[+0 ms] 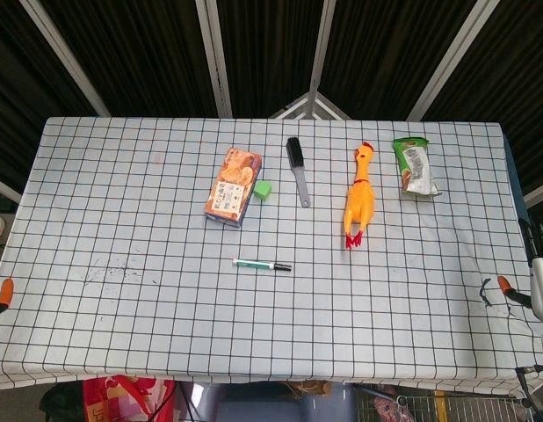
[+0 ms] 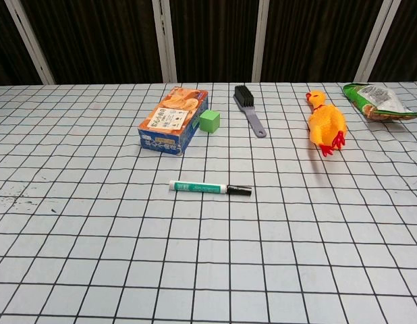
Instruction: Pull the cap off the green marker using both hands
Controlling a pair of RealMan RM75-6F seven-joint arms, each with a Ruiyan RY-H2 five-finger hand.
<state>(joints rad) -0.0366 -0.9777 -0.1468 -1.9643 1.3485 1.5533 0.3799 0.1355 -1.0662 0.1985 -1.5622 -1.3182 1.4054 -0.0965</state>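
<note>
Dark slatted backdrop, w/ a white black-grid tablecloth (image 1: 122,334) filling both views. Nothing of the job done yet, by the look of it: green-and-white marker pen (image 1: 261,264) lying flat near mid-table, lengthwise left to right, dark end section (image 1: 283,266) to robot's right and fully seated on the barrel, untouched, well apart from everything else. Left to do, as judged: bring both hands in, lift pen, grip barrel w/ one hand and cap w/ the other, pull apart, i.e. the whole task. No sign of left hand in either view. At far right edge of head view, a pale grey part w/ dark pieces above it, prob. the right hand (image 1: 542,286) or its forearm, cropped by the frame; cannot tell whether spread, curled or holding anything; absent from chest view. Further back, in a loose row: orange cardboard biscuit box (image 1: 233,185) w/ small green cube (image 1: 263,189) just beside it, black-bristled brush on a grey handle (image 1: 297,169), yellow rubber chicken w/ red feet (image 1: 358,199), green foil snack bag (image 1: 415,165). Hard to make out: whether dark end is truly the cap, given a small white tip at the opp. end; print on barrel too small to read; orange clamps (image 1: 3,290) half out of frame at cloth edge; faint dark specks (image 1: 113,268) on cloth, origin unclear.
</note>
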